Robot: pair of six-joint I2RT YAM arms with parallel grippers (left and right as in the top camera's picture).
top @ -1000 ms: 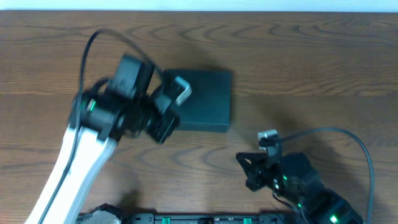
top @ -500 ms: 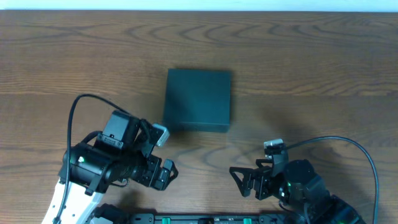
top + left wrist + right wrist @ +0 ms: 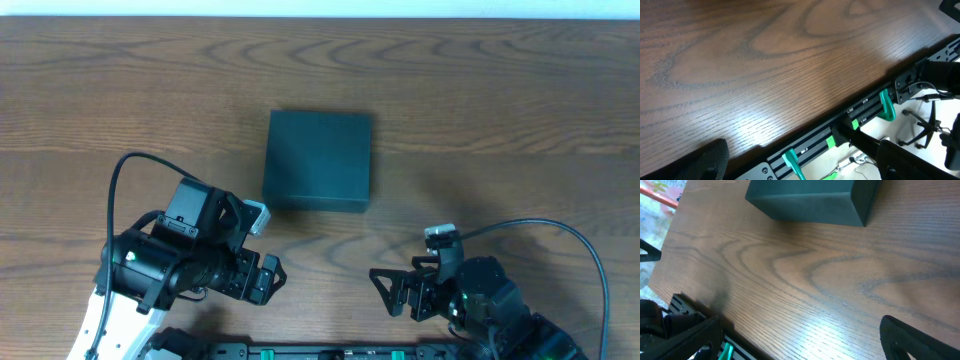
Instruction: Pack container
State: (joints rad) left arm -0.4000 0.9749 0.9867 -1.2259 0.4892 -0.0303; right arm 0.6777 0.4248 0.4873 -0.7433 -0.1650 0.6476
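1. Over on the left, by the table's (image 3: 500, 100) near edge, sits the left arm with a black cable (image 3: 115, 190) looping above it. The left gripper (image 3: 262, 248) is spread wide and empty; in the wrist view its fingers (image 3: 705, 160) sit at the two bottom corners with nothing held between them.
2. That same wrist view catches a black rail (image 3: 815, 145) with green clamps running along the table edge.
3. In the middle, the container (image 3: 318, 160) lies flat on the wood in the far half of the table. Its top is level and looks closed, and it is clear of both grippers.
4. On the right, low by the near edge, the right gripper (image 3: 385, 292) points left, jaws wide, gripping nothing. Its wrist camera has the container at the top of the frame, well apart, with open wood grain between.
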